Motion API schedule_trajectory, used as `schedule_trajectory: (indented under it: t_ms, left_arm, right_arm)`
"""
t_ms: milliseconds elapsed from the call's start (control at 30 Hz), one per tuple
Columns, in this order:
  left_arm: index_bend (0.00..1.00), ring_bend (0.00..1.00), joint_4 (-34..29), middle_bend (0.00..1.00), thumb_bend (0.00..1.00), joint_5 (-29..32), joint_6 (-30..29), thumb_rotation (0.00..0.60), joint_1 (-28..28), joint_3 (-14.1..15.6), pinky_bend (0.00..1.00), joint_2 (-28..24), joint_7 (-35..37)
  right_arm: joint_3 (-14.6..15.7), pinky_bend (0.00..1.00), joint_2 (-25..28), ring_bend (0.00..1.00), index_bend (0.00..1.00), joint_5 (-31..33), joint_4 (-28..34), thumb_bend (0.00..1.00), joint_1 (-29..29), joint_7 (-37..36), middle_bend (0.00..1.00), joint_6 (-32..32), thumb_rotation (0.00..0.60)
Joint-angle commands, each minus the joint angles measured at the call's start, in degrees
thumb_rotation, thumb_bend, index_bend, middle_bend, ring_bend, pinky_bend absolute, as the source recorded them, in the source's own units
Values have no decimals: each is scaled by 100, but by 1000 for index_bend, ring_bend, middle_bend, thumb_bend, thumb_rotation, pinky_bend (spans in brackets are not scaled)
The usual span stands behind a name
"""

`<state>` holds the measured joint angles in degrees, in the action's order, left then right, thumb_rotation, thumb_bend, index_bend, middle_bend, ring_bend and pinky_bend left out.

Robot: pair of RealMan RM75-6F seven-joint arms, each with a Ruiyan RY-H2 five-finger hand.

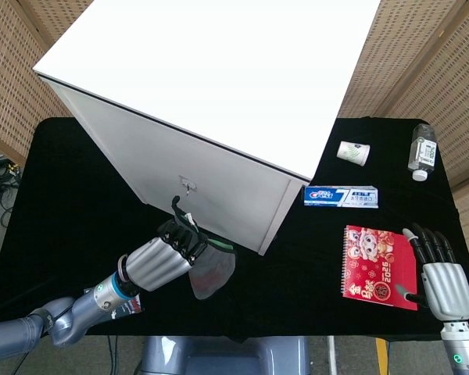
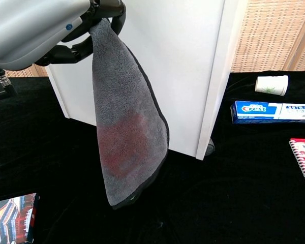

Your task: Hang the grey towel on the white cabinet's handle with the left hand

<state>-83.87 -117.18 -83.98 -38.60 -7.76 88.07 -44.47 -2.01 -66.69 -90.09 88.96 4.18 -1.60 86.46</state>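
My left hand [image 1: 166, 258] grips the grey towel [image 1: 213, 271] by its top edge, in front of the white cabinet [image 1: 211, 86]. In the chest view the left hand [image 2: 56, 25] is at the top left and the towel [image 2: 129, 122] hangs straight down, clear of the table, with a reddish patch in its middle. The cabinet's small metal handle [image 1: 187, 186] sits on the front face just above the fingers; it is out of the chest view. My right hand [image 1: 439, 273] rests open at the table's front right, holding nothing.
A red spiral notebook [image 1: 377, 267], a toothpaste box [image 1: 341, 196], a paper cup [image 1: 352, 152] and a water bottle [image 1: 423, 153] lie right of the cabinet. A printed booklet [image 2: 12, 217] lies at the front left on the black table [image 1: 78, 195].
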Motion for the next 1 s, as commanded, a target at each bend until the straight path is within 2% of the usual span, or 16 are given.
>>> schedule_trajectory:
  t_ms: [33, 533, 1000]
  left_arm:
    - [813, 807, 29, 871, 546, 33, -3, 600, -23, -37, 724, 68, 70]
    - [808, 808, 832, 871, 537, 35, -708, 600, -33, -94, 724, 615, 1084]
    - [802, 807, 1113, 871, 530, -61, -1094, 600, -116, -99, 725, 916, 1540]
  right_arm:
    - [1, 0, 0, 0, 0, 2, 2, 130, 0, 2, 0, -3, 600]
    - [8, 0, 7, 0, 0, -10, 10, 130, 0, -1, 0, -5, 600]
    - [6, 0, -3, 0, 0, -10, 3, 130, 1, 5, 0, -2, 600]
